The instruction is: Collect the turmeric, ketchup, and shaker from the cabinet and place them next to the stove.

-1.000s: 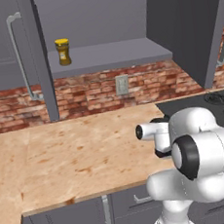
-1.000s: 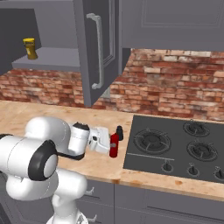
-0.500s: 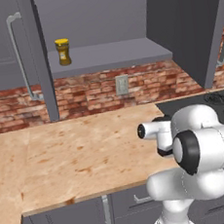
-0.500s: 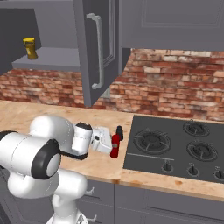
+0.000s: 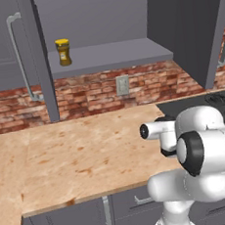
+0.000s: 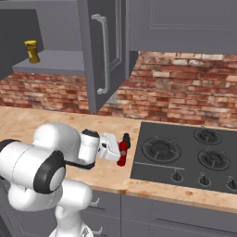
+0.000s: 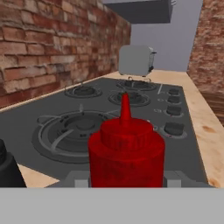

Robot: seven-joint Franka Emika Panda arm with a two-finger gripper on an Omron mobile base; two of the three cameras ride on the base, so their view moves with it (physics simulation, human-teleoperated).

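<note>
- Where the wooden counter [image 6: 55, 122] meets the left edge of the stove [image 6: 185, 157], the gripper [image 6: 121, 150] is low over the counter with the ketchup [image 6: 122, 152] between its fingers.
- In the right base view the gripper reaches sideways toward the stove, and the ketchup stands upright at its tip, with its base at or just above the counter; contact with the counter cannot be told.
- In the hand view the ketchup [image 7: 126, 151] sits centred directly ahead of the fingers, its pointed cap upward. The fingertips themselves are hidden, so how far the fingers are spread cannot be told; they appear closed around the bottle.
- The shaker [image 6: 126, 140] stands on the counter just behind the ketchup, near the stove's left edge. In the hand view it appears as a dark shape [image 7: 8, 168] at the lower left.
- The turmeric [image 5: 63, 52] stands upright on the shelf of the cabinet [image 5: 113, 53], near the shelf's left end. It is well apart from the gripper.
- The cabinet doors stand open; 1 door [image 6: 99, 55] with a long curved handle hangs above the counter.
- A brick wall [image 5: 97, 91] runs behind the counter, with an outlet plate [image 5: 123, 85] set in it.
- A toaster [image 7: 136, 60] stands on the counter beyond the far side of the stove in the hand view.
</note>
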